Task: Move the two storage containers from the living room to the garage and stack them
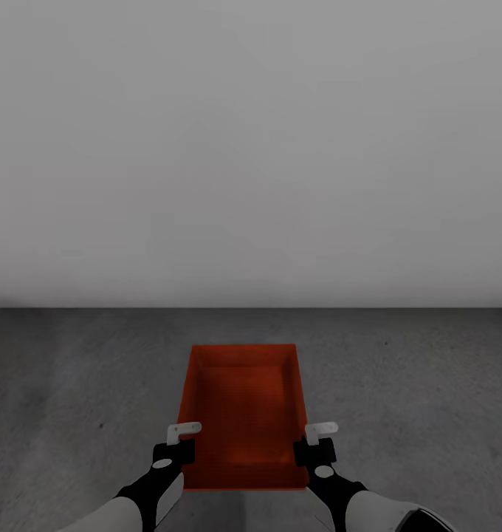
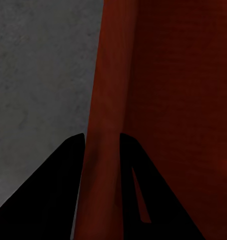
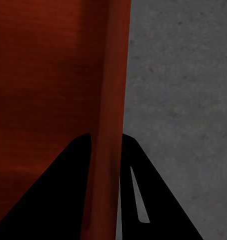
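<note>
storage container (image 1: 243, 403) | orange-red, open-topped, upright | was held level above the floor (image 1: 428, 384) | near the pale grey wall (image 1: 251, 148)

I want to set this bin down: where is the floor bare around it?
Bare grey floor lies left of the bin, right of it, and ahead up to the pale wall. It is crowded only at the bin's side walls, where the left pincer and right pincer straddle them.
</note>
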Available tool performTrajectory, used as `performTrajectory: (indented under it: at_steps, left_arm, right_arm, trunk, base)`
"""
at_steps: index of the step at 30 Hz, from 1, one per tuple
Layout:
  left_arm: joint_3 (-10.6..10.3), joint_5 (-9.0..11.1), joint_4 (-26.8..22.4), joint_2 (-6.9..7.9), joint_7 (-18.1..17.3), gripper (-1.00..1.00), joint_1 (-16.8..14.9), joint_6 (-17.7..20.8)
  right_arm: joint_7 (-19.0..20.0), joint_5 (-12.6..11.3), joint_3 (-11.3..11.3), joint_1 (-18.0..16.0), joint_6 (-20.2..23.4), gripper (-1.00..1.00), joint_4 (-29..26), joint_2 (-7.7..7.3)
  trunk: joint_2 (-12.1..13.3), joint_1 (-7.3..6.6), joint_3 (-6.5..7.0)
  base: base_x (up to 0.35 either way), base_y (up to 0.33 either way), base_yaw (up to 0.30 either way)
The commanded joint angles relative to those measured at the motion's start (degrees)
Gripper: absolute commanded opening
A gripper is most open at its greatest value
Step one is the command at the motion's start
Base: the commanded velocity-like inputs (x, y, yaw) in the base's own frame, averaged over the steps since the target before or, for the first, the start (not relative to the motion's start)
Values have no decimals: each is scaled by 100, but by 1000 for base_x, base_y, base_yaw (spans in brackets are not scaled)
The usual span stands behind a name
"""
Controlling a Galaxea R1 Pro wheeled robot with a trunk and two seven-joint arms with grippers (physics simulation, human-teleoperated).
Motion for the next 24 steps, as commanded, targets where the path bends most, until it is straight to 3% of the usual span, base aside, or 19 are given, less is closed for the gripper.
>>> performTrajectory:
  at_steps: [1, 24]
  left_arm:
    - [77, 17, 5, -3, 58, -100, 0, -25]
    - [77, 17, 5, -3, 58, -100, 0, -25]
  right_arm:
    - [-36, -28, -371, -5, -16, -100, -74, 5]
    - [-36, -24, -371, -6, -22, -100, -74, 5]
  trunk:
    - [-43, 22, -22]
    - [-966, 527, -435]
  base:
    - [0, 0, 0]
    - [0, 0, 0]
